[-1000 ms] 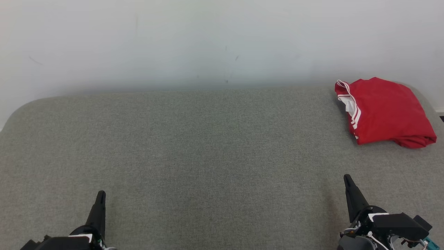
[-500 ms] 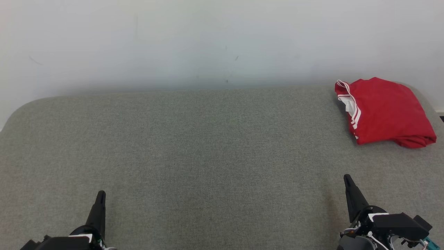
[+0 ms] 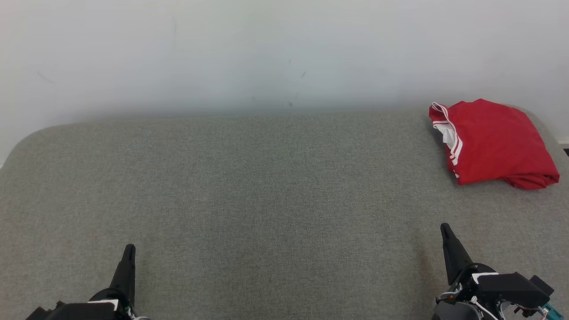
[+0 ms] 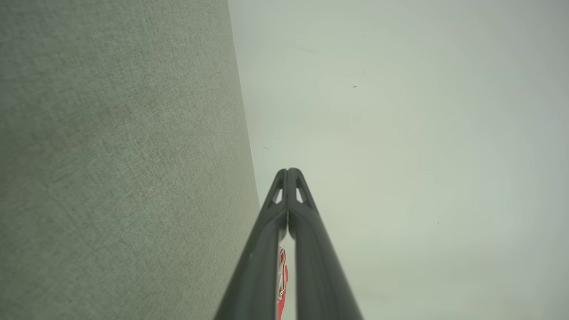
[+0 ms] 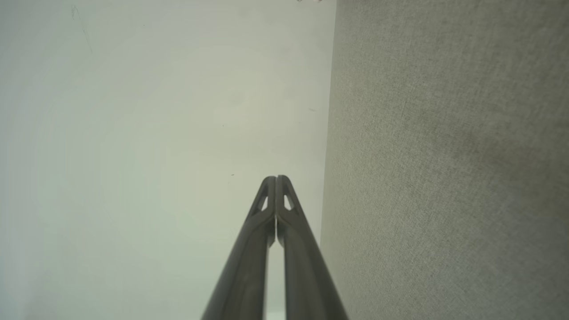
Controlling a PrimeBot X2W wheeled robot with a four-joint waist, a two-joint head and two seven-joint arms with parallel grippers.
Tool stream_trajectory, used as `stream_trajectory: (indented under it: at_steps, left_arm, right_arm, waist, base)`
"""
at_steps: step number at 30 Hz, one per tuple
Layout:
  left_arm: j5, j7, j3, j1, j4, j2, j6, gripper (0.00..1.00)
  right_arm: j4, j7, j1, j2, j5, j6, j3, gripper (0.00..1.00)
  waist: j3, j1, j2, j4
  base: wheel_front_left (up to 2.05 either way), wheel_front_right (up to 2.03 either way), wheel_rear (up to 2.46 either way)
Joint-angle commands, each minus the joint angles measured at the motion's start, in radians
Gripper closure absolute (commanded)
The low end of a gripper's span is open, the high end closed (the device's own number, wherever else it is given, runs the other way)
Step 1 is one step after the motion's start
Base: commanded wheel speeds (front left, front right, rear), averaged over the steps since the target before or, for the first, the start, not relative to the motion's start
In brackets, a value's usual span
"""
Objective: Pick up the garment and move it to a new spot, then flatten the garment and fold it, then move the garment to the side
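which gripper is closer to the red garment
The right gripper: it sits at the head view's lower right, on the same side as the red garment; the left gripper is across the grey surface at the lower left.

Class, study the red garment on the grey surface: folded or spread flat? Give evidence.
Folded: the red garment lies as a compact rectangle, layers stacked at its striped left edge.

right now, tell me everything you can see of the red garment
The garment is red, soft-looking cloth with white stripes along its left edge, where a white inner layer shows. It lies folded into a rough, slightly rumpled bundle at the far right of the grey fabric surface, near the wall. Only that surface touches it.
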Motion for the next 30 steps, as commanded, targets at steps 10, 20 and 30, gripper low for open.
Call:
stream_trajectory:
  at_steps: [10, 20, 30]
  left_arm:
    - [-0.005, 0.0, 0.003, -0.01, 0.0, -0.001, -0.004, 1.0]
    - [-0.005, 0.0, 0.003, -0.01, 0.0, -0.001, -0.004, 1.0]
    - [-0.005, 0.0, 0.003, -0.01, 0.0, -0.001, -0.004, 1.0]
  right_arm:
    - [-0.002, 0.003, -0.006, 0.002, 0.001, -0.002, -0.001, 1.0]
    - [-0.002, 0.003, -0.006, 0.002, 0.002, -0.002, -0.001, 1.0]
    - [-0.002, 0.003, -0.006, 0.002, 0.002, -0.002, -0.001, 1.0]
  waist:
    - [0.0, 0.0, 0.0, 0.0]
    - [0.0, 0.0, 0.0, 0.0]
    - [0.0, 0.0, 0.0, 0.0]
  base:
    - [0.0, 0.0, 0.0]
    - [0.0, 0.0, 0.0]
    - [0.0, 0.0, 0.0]
